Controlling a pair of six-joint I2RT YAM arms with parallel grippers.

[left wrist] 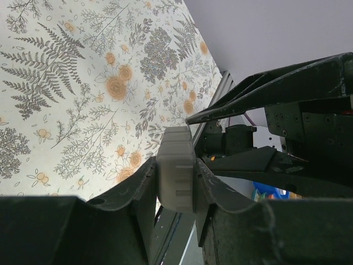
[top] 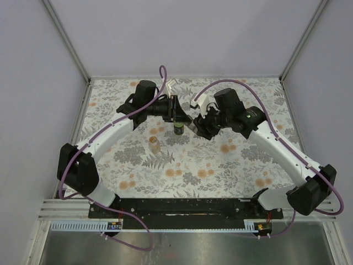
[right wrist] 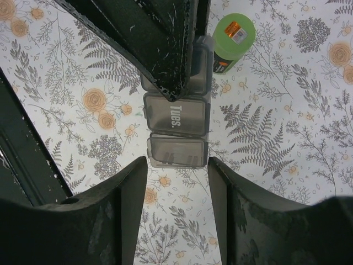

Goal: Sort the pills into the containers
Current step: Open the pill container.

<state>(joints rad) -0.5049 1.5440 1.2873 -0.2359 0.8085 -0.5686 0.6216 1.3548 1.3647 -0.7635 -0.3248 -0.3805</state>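
Top external view: both arms reach in from the near edge and meet over the middle of the desk (top: 248, 165), which has a fern-and-flower pattern. The left pincer (top: 177, 112) and the right pincer (top: 194, 128) face each other there, close together. A green bottle (top: 178, 130) stands just below the left pincer's tip. A small amber bottle (top: 155, 144) stands on the desk a little nearer and to the left, apart from both arms.

From the left wrist, the left pincer (left wrist: 175, 165) is clamped on the pill box (left wrist: 175, 168). The grey, see-through block is squeezed between both fingers, with its narrow end poking out past them.

From the right wrist, the pill box (right wrist: 175, 118) shows as a row of smoky compartments (one lid reads "Tues."). Its far end is covered by the dark fingers of the left pincer. The right pincer (right wrist: 177, 163) is spread open with nothing in it. Its two fingers stand either side of the box's near end and do not appear to touch it. The green bottle (right wrist: 233, 34) sits just beside the box at the upper right, its cap facing the camera. Whether the compartments hold any pills cannot be made out.
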